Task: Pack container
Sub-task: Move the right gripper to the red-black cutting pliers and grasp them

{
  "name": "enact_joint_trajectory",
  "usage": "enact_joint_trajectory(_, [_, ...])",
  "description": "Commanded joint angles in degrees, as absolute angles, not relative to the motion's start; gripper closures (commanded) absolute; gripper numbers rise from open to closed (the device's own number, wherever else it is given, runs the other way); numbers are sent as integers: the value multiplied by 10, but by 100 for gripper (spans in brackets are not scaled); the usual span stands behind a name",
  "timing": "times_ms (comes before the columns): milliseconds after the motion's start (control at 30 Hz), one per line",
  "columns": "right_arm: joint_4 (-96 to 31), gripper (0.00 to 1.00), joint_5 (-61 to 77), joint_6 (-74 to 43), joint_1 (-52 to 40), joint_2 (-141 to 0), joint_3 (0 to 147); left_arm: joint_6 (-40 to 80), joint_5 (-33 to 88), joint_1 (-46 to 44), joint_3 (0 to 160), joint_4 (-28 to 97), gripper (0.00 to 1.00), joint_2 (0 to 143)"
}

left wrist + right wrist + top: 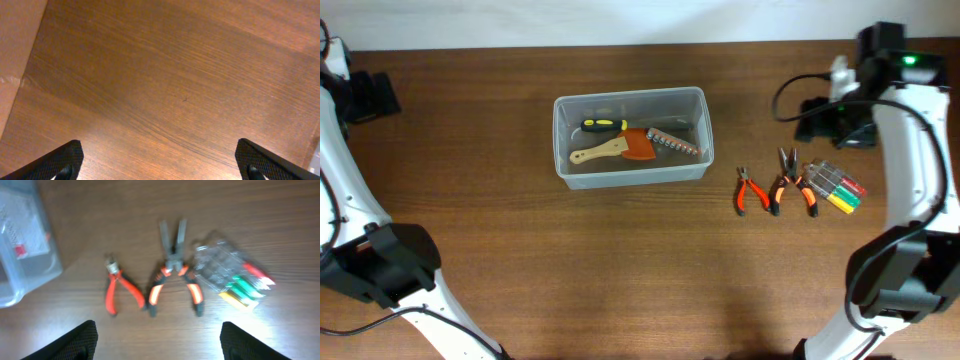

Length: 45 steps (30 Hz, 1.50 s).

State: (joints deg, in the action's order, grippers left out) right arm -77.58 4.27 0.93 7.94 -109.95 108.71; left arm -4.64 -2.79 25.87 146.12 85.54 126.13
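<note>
The clear plastic container (pixel 695 100) stands at the table's middle. It holds a yellow-and-black screwdriver (pixel 605 125), a wooden-handled scraper with an orange blade (pixel 617 150) and a strip of bits (pixel 676 143). To its right on the table lie small red pliers (pixel 750 190), orange-and-black long-nose pliers (pixel 792 182) and a clear packet of coloured screwdrivers (pixel 835 186). My right gripper (pixel 160 342) is open and empty above the table, just short of these pliers (pixel 172 275); the container's corner (pixel 25 255) shows at its left. My left gripper (pixel 160 165) is open and empty over bare wood at the far left.
The red pliers (pixel 117 290) and the packet (pixel 232 277) flank the long-nose pliers in the right wrist view. The right arm (pixel 910 150) runs along the table's right side, the left arm (pixel 350 200) along the left side. A pale edge (pixel 15 60) borders the table at left.
</note>
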Motion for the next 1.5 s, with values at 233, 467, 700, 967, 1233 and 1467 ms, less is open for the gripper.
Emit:
enact_joint_trajectory(233, [-713,35,38,5,-28,-1141,915,-37,-17,263,1461,856,1,1267])
enact_joint_trajectory(467, [-648,39,85,-26,-39,-1141,816,-37,-17,263,1461,856,1,1267])
enact_joint_trajectory(700, [-608,39,75,-26,-63,-1141,783,-37,-17,263,1461,856,1,1267])
enact_joint_trajectory(967, [-571,39,70,-27,-71,-1145,783,-37,-17,263,1461,856,1,1267])
enact_joint_trajectory(1233, [-539,45,71,-44,-71,-1163,781,-37,-17,263,1461,856,1,1267])
enact_joint_trajectory(1467, [-542,61,70,-50,-71,-1191,781,-37,-17,263,1461,856,1,1267])
